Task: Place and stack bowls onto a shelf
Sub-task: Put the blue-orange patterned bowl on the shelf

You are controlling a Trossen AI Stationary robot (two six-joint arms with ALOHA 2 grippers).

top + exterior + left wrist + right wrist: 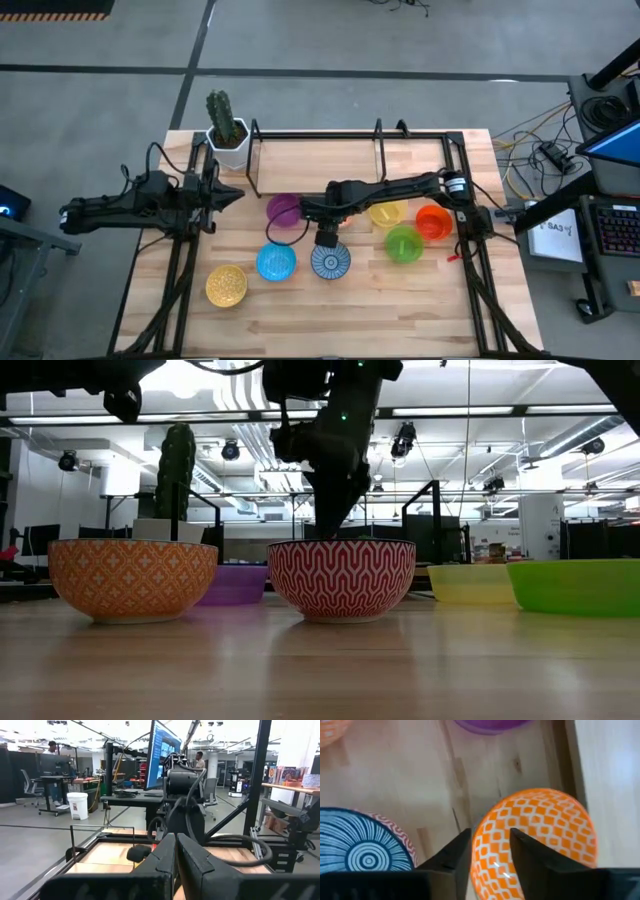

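Note:
My right gripper (pixel 325 238) (pixel 335 525) (pixel 490 840) points down at mid-table, between the purple bowl (pixel 283 210) and the blue-and-white patterned bowl (pixel 330 260) (pixel 342 578). It is open over the orange patterned bowl (pixel 545 830). My own wrist hides that bowl in the high view. The plain blue bowl (pixel 276 262), two yellow bowls (pixel 227 285) (pixel 385 213), the green bowl (pixel 404 244) and the red-orange bowl (pixel 433 222) rest on the tabletop. The shelf (pixel 320 160) stands along the far edge. My left gripper (pixel 232 194) (pixel 176 845) waits shut at the left. My right gripper is reaching for the orange bowl's edge (pixel 476 845), coming from above and pointing down. One finger (pixel 457 852) stands outside that edge and the other (pixel 530 855) lies over the patterned face. The bowl is still on the table.
A white pot with a green cactus (pixel 228 135) (pixel 175 470) stands at the shelf's left end. Black metal uprights (pixel 380 135) rise from the shelf board. Black frame rails (pixel 175 260) (pixel 478 270) run down both table sides. Bare wood lies along the near edge (pixel 330 320).

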